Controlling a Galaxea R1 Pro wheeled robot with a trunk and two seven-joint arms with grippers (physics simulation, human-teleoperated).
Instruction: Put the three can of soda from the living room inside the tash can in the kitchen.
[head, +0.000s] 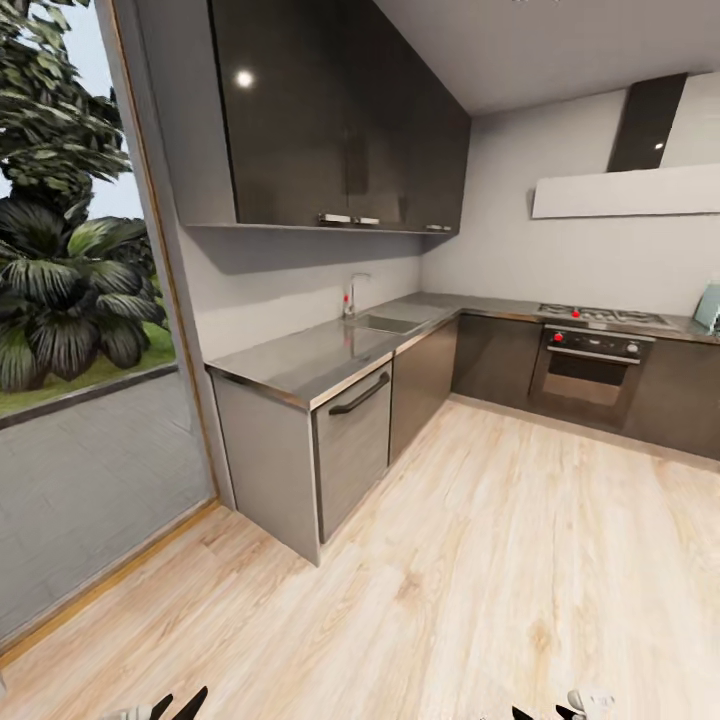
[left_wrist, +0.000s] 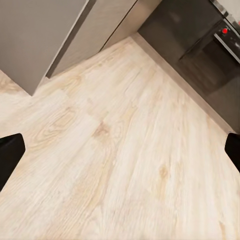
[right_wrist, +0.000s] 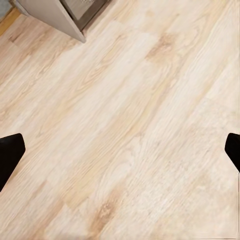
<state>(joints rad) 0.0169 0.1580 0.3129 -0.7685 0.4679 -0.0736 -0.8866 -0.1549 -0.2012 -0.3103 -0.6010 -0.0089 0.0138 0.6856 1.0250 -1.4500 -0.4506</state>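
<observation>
I am in the kitchen, facing its grey steel worktop (head: 320, 360) with a sink (head: 385, 323) and tap (head: 350, 297) under glossy black wall cabinets (head: 330, 120). The cans of soda and the tash can are out of view. My left gripper (left_wrist: 121, 152) hangs open over the pale wood floor (left_wrist: 120, 140), its black fingertips (left_wrist: 10, 155) far apart with nothing between them. My right gripper (right_wrist: 121, 151) is open too, above bare floor boards (right_wrist: 125, 115). Both grippers' tips peek in at the head view's lower edge, the left gripper (head: 180, 705) and the right gripper (head: 545, 713).
A grey base unit (head: 352, 440) with a dark handle ends the counter run close ahead on the left. An oven (head: 590, 370) and hob (head: 600, 316) stand at the far right. A floor-to-ceiling window (head: 80, 350) bounds the left side. Wood floor (head: 480, 580) stretches ahead.
</observation>
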